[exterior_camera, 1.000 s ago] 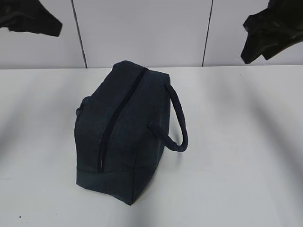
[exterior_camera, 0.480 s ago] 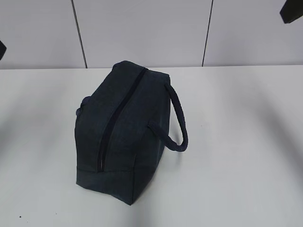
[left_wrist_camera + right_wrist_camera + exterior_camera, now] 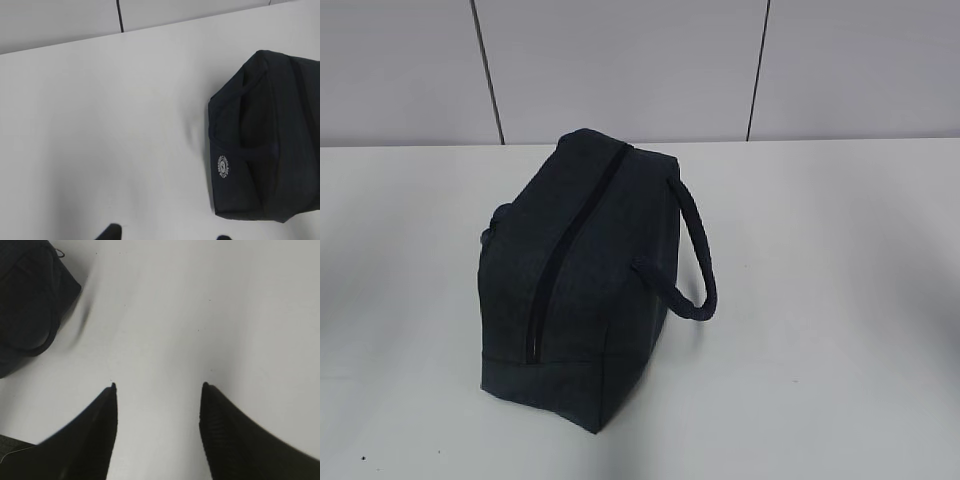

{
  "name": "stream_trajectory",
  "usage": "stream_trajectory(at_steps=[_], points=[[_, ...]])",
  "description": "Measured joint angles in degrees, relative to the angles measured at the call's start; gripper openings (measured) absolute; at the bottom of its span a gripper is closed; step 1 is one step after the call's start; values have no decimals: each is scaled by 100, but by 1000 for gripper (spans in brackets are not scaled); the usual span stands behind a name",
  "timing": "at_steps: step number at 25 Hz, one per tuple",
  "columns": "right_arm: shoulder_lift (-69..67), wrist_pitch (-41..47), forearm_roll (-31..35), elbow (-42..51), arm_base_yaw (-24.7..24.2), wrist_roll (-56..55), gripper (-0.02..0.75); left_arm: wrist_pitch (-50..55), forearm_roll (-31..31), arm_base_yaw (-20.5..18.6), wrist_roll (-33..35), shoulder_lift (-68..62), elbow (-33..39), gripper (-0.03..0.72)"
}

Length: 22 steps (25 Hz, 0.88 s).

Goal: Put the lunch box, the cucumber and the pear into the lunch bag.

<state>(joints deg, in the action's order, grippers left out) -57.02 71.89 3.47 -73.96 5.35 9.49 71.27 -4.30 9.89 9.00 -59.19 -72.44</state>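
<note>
The dark navy lunch bag (image 3: 578, 280) stands on the white table (image 3: 820, 300), its top zipper (image 3: 565, 262) shut and a strap handle (image 3: 697, 255) hanging to the right. It also shows at the right of the left wrist view (image 3: 265, 140) and at the top left of the right wrist view (image 3: 30, 305). My left gripper (image 3: 167, 235) shows only two fingertips, wide apart and empty, above bare table. My right gripper (image 3: 157, 387) is open and empty over bare table, right of the bag. The lunch box, cucumber and pear are out of view.
A grey panelled wall (image 3: 620, 70) runs behind the table. Both arms are out of the exterior view.
Both arms have withdrawn upward and outward, leaving the exterior view. The bag has not moved.
</note>
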Motion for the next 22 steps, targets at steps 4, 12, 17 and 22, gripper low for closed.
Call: stream_trajectory(at_steps=[4,12,17,22], points=[[1009,15,-13,776,0,-130,416,93,0,0,-105,533,8,351],[2708,50,13,2169,0,-351,416,138,0,0,-205,2020,1094,351],[3570,75,187,2816,0,-387,400,157,-50,0,-303,3157,2009,351],[4303,75,-112,3264,0,-387,403,162,-80,0,-319,4280,2828,351]])
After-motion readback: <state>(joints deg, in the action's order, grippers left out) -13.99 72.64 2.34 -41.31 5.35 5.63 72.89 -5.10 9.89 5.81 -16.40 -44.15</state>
